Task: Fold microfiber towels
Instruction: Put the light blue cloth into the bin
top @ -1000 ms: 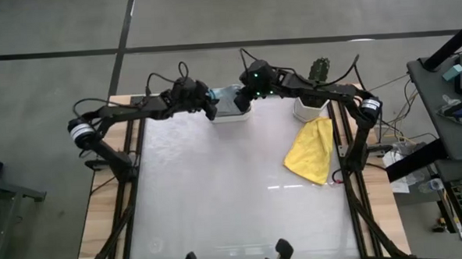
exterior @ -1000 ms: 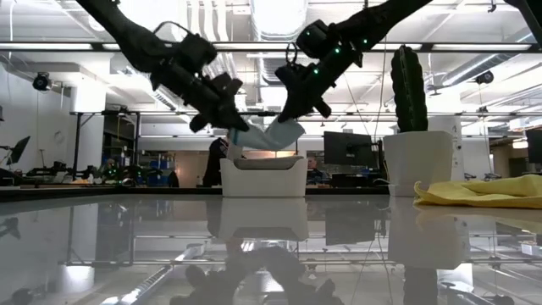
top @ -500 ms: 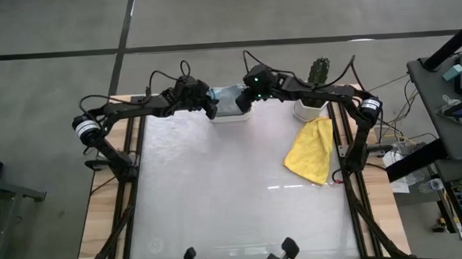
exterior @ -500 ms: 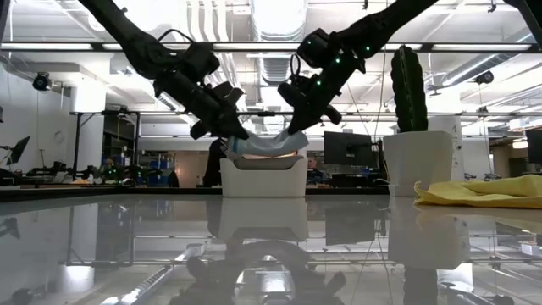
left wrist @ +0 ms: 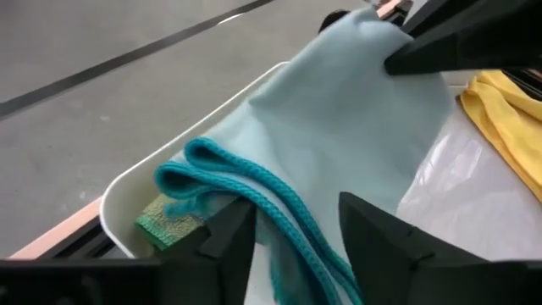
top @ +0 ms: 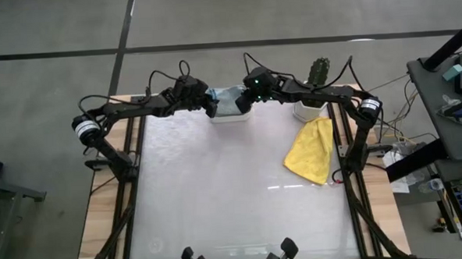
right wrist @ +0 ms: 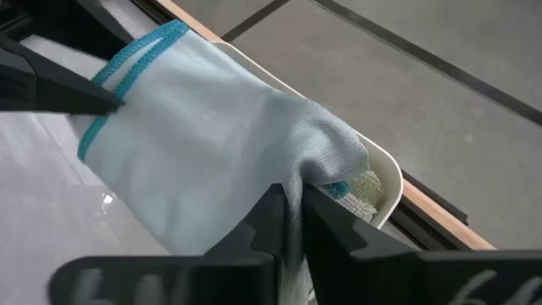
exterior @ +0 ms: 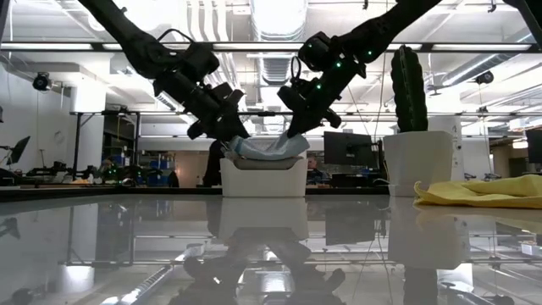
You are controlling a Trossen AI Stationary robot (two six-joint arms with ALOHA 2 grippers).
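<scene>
I see both arms meeting over the white tub (top: 230, 114) at the far edge of the counter (top: 218, 192), where the pale blue-grey towel (top: 228, 98) lies folded across the tub's top — the right gripper (top: 245, 103) has its jaws clamped on one end of it. The left gripper (top: 211, 108) sits at the other end with its jaws apart, the towel's teal edge lying between them, while the yellow towel (top: 312, 148) lies crumpled near the counter's right side, just beside the cactus pot (top: 310, 108).
</scene>
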